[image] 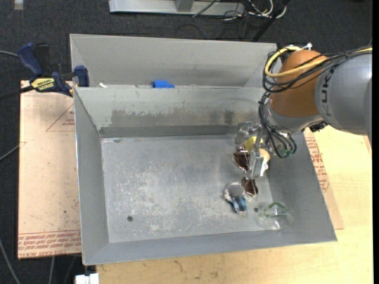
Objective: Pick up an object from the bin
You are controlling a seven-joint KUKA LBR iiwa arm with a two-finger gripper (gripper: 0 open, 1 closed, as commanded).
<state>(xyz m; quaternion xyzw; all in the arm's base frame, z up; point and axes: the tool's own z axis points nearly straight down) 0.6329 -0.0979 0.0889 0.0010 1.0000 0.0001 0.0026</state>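
Observation:
My gripper hangs low at the right side of the bin, under the arm's orange cover. Right beside it lie two dark brown shiny pieces, one at its left and one just below it; they look like the lenses of a pair of glasses. A pale yellow thing sits partly hidden under the wrist. Nearer the front lies a small grey and blue thing, and a clear plastic piece with a green trace rests by the front right corner.
A small blue thing sits at the top of the bin's back slope. The arm and its cables cover the bin's right rear corner. The bin's bare grey floor stretches left of the gripper.

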